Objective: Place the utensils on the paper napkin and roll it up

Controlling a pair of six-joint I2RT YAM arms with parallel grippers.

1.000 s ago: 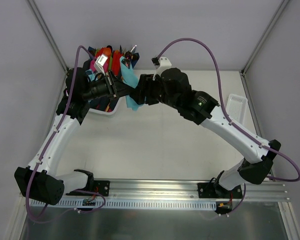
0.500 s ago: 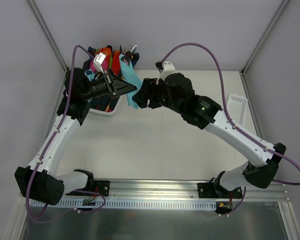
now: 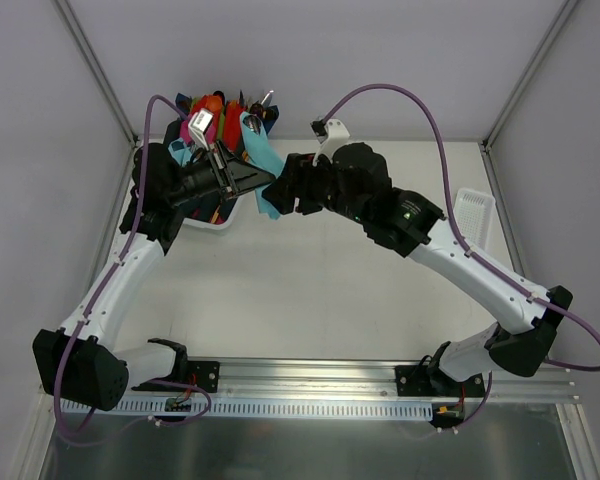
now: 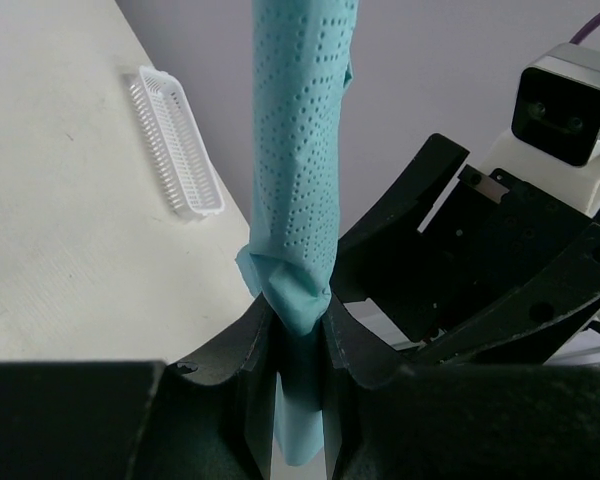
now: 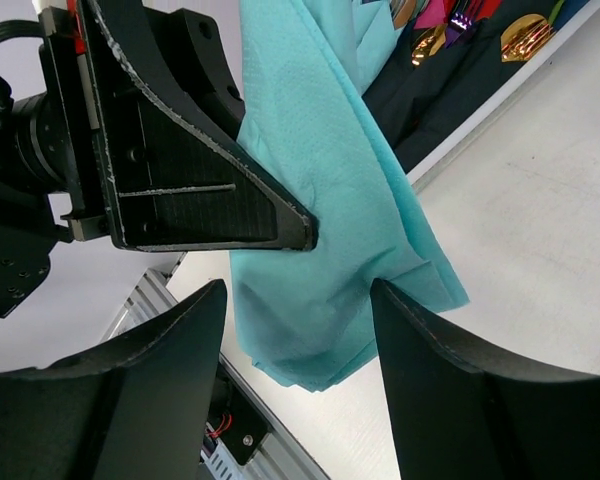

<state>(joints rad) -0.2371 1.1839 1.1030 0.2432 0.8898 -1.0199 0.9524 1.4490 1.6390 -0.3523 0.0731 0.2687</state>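
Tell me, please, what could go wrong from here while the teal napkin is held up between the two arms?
1. The left tool pinches the napkin in a bunched fold; if the open right tool closes on it and the arms pull apart, the thin paper could tear.
2. Both tools sit very close together beside the bin, so they could bump.
3. The napkin hangs creased, so it may land folded rather than flat.
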